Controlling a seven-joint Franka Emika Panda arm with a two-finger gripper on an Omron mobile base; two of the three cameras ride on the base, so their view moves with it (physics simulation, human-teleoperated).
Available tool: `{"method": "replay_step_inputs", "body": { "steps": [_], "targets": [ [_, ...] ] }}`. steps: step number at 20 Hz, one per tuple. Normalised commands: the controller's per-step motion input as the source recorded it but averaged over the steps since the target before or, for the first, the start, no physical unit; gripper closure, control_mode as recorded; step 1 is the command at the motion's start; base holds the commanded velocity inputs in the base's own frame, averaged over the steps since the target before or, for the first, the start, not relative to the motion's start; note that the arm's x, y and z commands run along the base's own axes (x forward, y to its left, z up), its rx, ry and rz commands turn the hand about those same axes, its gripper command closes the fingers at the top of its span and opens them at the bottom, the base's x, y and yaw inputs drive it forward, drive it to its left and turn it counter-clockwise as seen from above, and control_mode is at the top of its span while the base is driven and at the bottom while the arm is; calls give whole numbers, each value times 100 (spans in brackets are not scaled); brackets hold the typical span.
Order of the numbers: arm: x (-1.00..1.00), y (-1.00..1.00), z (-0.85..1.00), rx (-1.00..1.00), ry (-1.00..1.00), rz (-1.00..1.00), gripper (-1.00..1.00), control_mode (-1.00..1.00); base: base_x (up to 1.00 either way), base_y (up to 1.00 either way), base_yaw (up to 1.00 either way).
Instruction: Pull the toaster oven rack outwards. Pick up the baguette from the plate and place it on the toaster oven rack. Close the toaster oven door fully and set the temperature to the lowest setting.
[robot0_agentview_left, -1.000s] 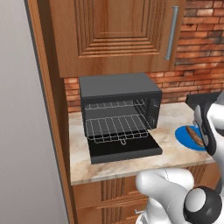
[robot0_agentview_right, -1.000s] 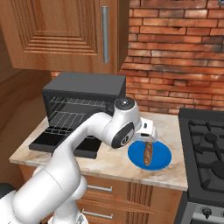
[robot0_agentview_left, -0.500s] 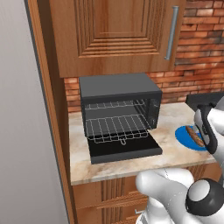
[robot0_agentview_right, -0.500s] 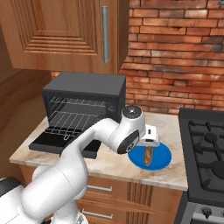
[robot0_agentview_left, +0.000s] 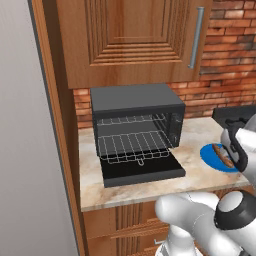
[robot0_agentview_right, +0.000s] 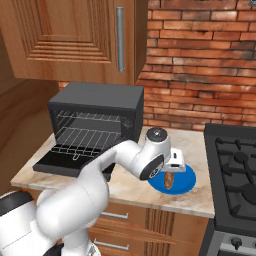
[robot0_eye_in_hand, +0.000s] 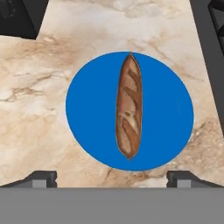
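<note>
Brown baguette (robot0_eye_in_hand: 129, 106) lies centred under the spread gripper (robot0_eye_in_hand: 112, 177).

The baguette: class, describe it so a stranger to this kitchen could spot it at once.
Find the dark toaster oven on the marble counter; between it and the stove lies a round blue plate. The baguette is the slim brown pointed stick lying across its middle, the only food there.

counter (robot0_agentview_left: 200, 172): beige marble
cabinet (robot0_agentview_left: 130, 40): wood, above, w/ metal handle (robot0_agentview_left: 196, 37)
wall (robot0_agentview_right: 200, 60): red brick
stove (robot0_agentview_right: 235, 170): black, at counter's right end
</note>
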Motion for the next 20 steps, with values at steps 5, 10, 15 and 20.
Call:
{"method": "replay_step_inputs", "body": {
  "steps": [5, 10, 15, 20],
  "targets": [
    [14, -4, -19, 0, 3, 0, -100, -100, 0, 0, 0],
    [20, 0, -16, 0, 4, 0, -100, -100, 0, 0, 0],
    [29, -3, -16, 1, 5, 0, -100, -100, 0, 0, 0],
    [35, -14, -12, 5, 5, 0, -100, -100, 0, 0, 0]
  ]
}}
